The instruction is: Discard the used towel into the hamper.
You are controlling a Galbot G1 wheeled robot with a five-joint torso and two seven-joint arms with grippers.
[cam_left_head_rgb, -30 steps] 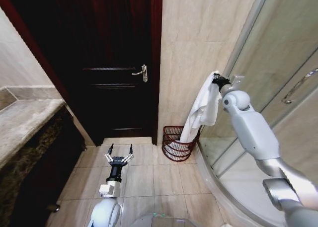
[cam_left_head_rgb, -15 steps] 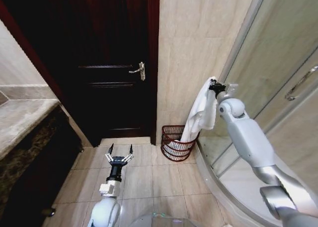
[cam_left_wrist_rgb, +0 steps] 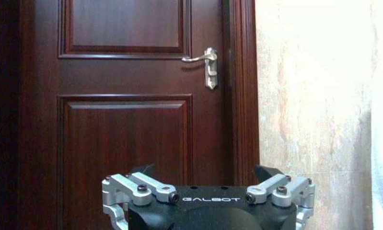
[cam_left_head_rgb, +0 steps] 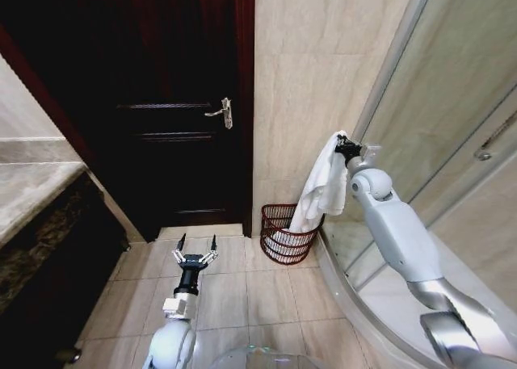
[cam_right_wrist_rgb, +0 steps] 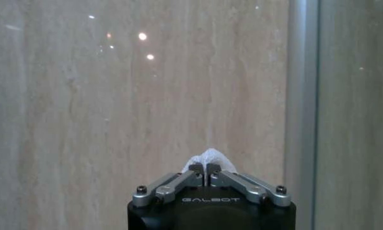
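Beside the right gripper (cam_left_head_rgb: 339, 144), on its door side, a beige tiled wall (cam_left_head_rgb: 307, 78); on its other side, the metal-framed glass shower enclosure (cam_left_head_rgb: 452, 102) with a curved base, close against the raised arm. Farther past the wall, a dark wooden door (cam_left_head_rgb: 161, 102) with a silver lever handle (cam_left_head_rgb: 220, 111), closed. Well off beyond the left gripper (cam_left_head_rgb: 195, 244), a stone counter (cam_left_head_rgb: 32, 199) over a dark cabinet. Below both, pale floor tiles (cam_left_head_rgb: 266, 288). Right arm stretched up and forward, elbow low, wrist high, gripper near the wall with fingers pressed together on a corner of the white towel (cam_left_head_rgb: 321, 187); in the right wrist view, a small white tuft (cam_right_wrist_rgb: 208, 157) pinched between the closed fingertips (cam_right_wrist_rgb: 196, 168). Towel draped straight down from the right gripper, lower end lying inside the hamper (cam_left_head_rgb: 287, 232). Hamper, dark red-brown wire, standing on the floor directly below the right gripper, in the corner between wall and shower base, near the door frame. Left arm low and extended forward over the tiles, gripper pointed at the door, fingers spread wide and holding nothing, hamper off to its right. "GALBOT" printed in white on both gripper bodies in the wrist views.
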